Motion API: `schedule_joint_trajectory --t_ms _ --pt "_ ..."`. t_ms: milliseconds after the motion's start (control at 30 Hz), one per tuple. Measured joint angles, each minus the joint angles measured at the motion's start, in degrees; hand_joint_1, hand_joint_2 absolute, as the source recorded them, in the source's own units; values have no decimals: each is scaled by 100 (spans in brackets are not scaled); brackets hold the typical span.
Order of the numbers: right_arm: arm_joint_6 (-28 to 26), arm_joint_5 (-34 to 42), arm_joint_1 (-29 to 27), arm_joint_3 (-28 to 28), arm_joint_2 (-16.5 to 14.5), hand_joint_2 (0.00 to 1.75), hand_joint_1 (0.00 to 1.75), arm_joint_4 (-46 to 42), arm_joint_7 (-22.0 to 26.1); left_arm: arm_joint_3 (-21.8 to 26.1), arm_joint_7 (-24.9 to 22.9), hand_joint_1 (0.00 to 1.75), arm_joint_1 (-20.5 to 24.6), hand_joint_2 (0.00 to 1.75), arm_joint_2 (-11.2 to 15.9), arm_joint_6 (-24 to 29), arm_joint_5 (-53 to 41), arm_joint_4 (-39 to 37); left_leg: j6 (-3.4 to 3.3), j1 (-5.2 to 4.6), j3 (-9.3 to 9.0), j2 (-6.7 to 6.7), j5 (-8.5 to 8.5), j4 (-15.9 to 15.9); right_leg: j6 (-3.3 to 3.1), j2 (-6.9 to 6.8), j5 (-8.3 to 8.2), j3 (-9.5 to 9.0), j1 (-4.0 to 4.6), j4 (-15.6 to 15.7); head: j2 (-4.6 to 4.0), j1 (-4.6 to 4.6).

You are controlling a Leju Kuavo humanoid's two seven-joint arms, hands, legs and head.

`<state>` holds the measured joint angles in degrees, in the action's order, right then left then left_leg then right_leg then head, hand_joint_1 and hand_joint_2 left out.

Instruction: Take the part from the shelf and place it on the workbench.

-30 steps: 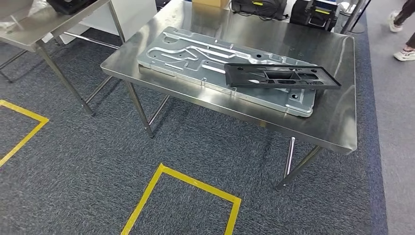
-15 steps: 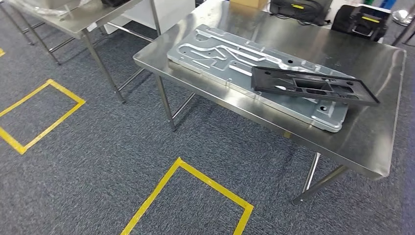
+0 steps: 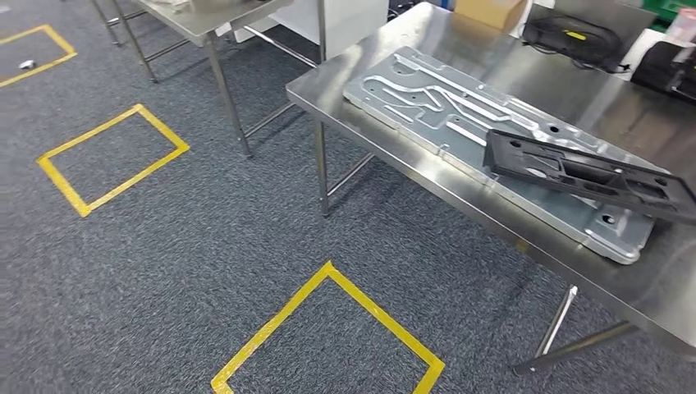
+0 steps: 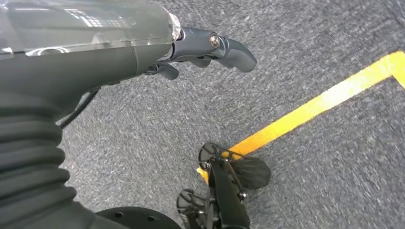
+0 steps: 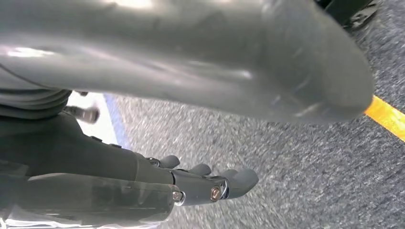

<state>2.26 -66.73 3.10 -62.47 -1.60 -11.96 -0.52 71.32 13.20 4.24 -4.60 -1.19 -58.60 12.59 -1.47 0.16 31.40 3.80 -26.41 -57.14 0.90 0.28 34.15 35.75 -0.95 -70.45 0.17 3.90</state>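
A black part [image 3: 587,174] lies on a grey metal plate [image 3: 460,115] on the steel tabletop [image 3: 386,49]. No shelf is visible. Both arms hang over the carpet; the left hand [image 4: 210,50] and right hand [image 5: 205,183] hold nothing, fingers loosely extended. The step looks like walking: best to keep steady, hands empty, and find the shelf.

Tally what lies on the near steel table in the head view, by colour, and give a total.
Silver: 1, the grooved metal plate.
Black: 1, the long plastic frame lying across the plate's end.
Total: 2 on the near steel table.
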Motion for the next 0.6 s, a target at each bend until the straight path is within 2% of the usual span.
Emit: schedule_joint_trajectory --t_ms 67,100,133,200,233,300,333,367,400,433,467,500,533,600 --pt "-7 -24 -12 0 17 0 0 0 -18 -6 53 0 0 0 -30 39 -16 0 44 -1 15 146 -27 -59 -16 228 -386 -302 -23 766 0 -1" --pt "-8 -32 -15 0 21 0 0 0 -26 -9 70 0 2 0 -40 50 -19 0 74 -7 35 206 -38 -88 -34 317 -477 -397 -31 1009 0 0" --pt "-9 -38 -14 1 22 0 0 0 -31 -10 79 0 0 0 -46 57 -21 0 107 -11 63 259 -44 -106 -59 371 -494 -434 -27 1111 0 1" --pt "-11 -48 3 2 21 0 0 0 -38 -11 87 0 -19 0 -46 65 -22 0 172 -5 102 345 -37 -106 -132 273 -500 -437 -16 1119 0 2" --pt "-9 -51 9 3 20 0 0 0 -40 -11 88 0 -30 0 -48 65 -21 0 202 -4 122 284 -60 -140 -172 211 -508 -444 -14 1131 0 2" --pt "-4 -68 -4 4 20 0 0 -1 -44 -11 99 0 -30 0 -56 61 -14 0 258 -5 265 -10 -270 -473 -250 65 -515 -453 -20 1155 0 3" --pt "-3 -80 -19 4 22 0 0 -1 -46 -11 123 0 -22 0 -64 69 -9 0 283 -2 416 -186 -457 -806 -275 -15 -510 -454 -6 1156 0 3" --pt "-3 -94 -36 4 23 0 0 -1 -48 -11 178 0 -13 0 -76 104 -7 0 305 10 604 -276 -651 -1207 -292 -99 -504 -452 8 1155 0 3" --pt "-3 -106 -51 4 25 0 0 -2 -51 -13 260 0 -10 0 -90 164 -12 0 320 20 770 -314 -794 -1563 -299 -184 -497 -450 22 1154 0 3" --pt "-2 -113 -58 4 26 0 0 -2 -53 -16 348 0 -17 0 -103 238 -21 0 324 26 867 -330 -847 -1778 -304 -263 -491 -450 34 1154 0 2" --pt "0 -129 -59 5 26 0 0 -2 -55 -21 447 0 -29 0 -117 321 -35 0 316 28 854 -340 -785 -1772 -307 -338 -484 -454 46 1153 0 2" --pt "7 -151 -54 10 26 0 0 -2 -51 -27 526 0 -41 0 -127 380 -50 0 290 22 719 -363 -628 -1521 -308 -407 -476 -463 58 1154 0 3" --pt "19 -176 -48 20 25 0 0 -1 -36 -35 588 0 -48 0 -134 418 -62 0 243 1 493 -447 -428 -1099 -306 -475 -466 -477 70 1154 0 3" --pt "58 -220 -40 52 16 0 0 0 26 -51 668 0 -37 0 -137 430 -83 0 146 -72 105 -685 -181 -340 -280 -606 -443 -502 100 1151 0 3"
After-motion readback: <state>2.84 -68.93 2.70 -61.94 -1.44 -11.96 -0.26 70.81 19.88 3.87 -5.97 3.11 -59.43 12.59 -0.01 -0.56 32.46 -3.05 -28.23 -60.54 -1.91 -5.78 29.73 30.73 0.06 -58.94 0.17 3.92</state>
